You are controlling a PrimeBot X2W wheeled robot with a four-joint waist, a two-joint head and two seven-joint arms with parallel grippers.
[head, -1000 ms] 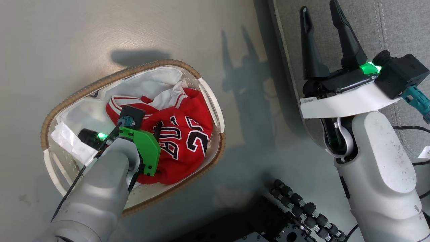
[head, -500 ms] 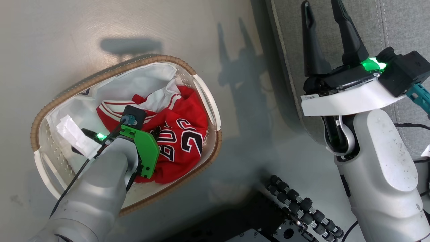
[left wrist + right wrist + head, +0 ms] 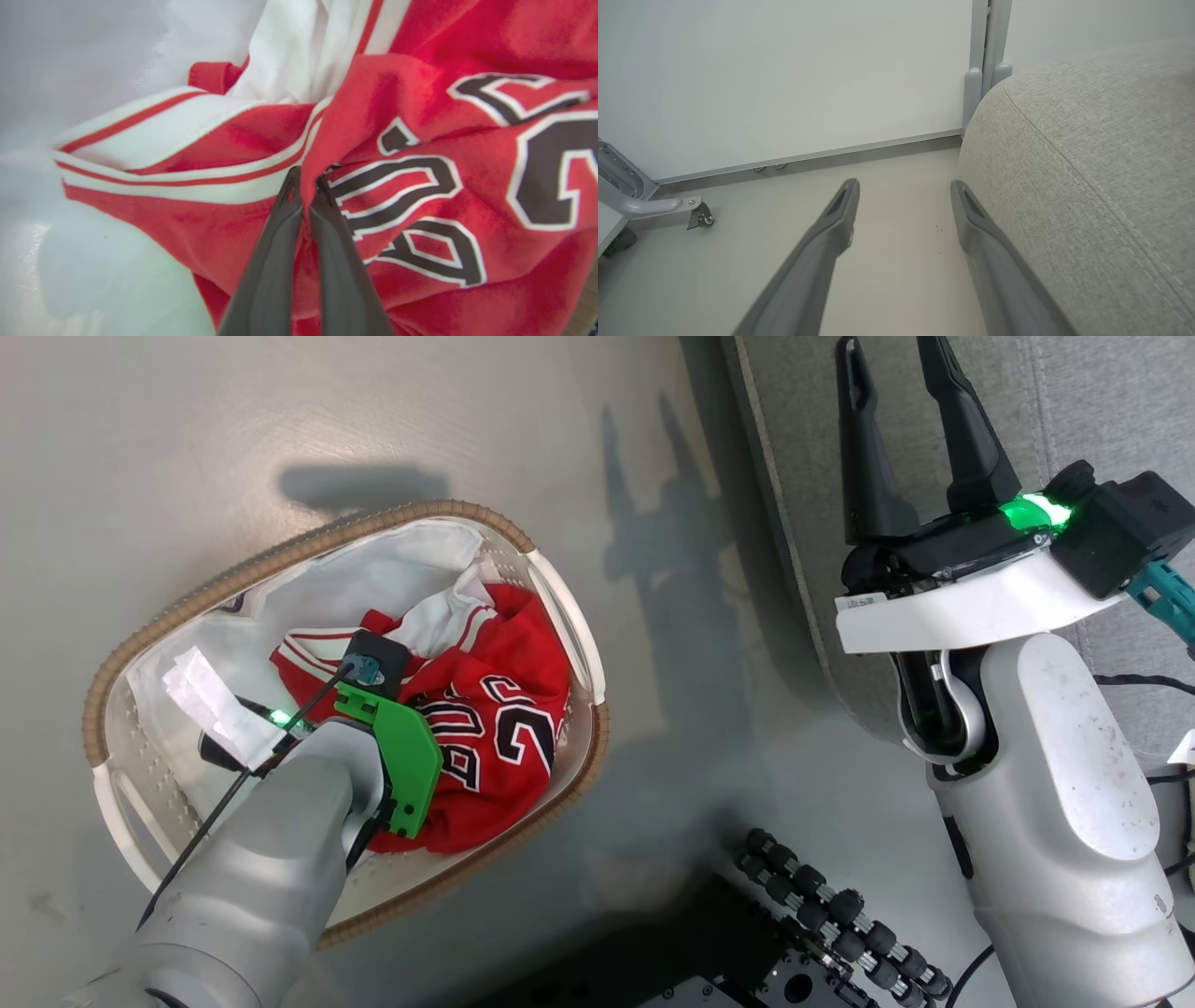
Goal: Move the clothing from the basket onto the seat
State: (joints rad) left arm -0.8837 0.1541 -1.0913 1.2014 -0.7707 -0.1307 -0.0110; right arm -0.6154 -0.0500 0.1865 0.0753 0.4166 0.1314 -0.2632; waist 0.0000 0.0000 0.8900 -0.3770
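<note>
Left pincer pinches a fold of red jersey in the basket. Right pincer gapes wide beside the seat.

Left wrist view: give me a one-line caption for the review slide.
Left gripper, jaws shut on a pinched fold of the red basketball jersey, which lies on the white liner.

7 o'clock: left arm reaches in, wrist angled down; left gripper fingers pinched on clothing fold. 1 o'clock: right gripper, fingers spread, pointing 12.
</note>
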